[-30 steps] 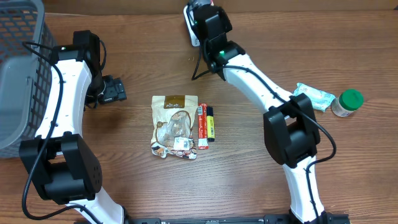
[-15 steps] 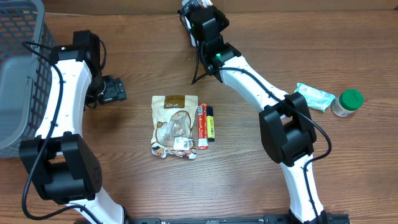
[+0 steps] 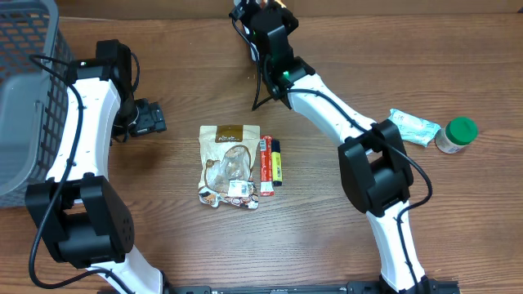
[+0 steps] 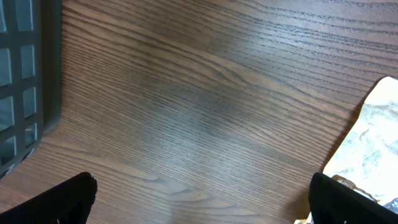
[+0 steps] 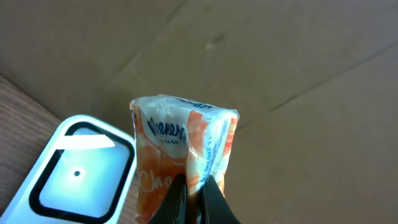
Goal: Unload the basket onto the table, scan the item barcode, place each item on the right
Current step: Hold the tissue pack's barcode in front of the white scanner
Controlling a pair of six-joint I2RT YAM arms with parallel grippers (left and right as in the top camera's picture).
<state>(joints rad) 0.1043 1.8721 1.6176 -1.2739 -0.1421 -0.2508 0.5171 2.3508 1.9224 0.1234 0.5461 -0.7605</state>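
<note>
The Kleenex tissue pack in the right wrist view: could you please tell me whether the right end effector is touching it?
Touching. The right wrist view shows the right end effector pinched shut on the bottom edge of the Kleenex tissue pack.

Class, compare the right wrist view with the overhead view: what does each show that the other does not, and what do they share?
Only the right wrist view: an orange-and-white tissue pack pinched between the fingers, beside a white scanner, with cardboard behind.
Only the overhead view: a snack pouch, a red tube beside it, a green-lidded jar and a grey basket.
Both: the wooden table.
</note>
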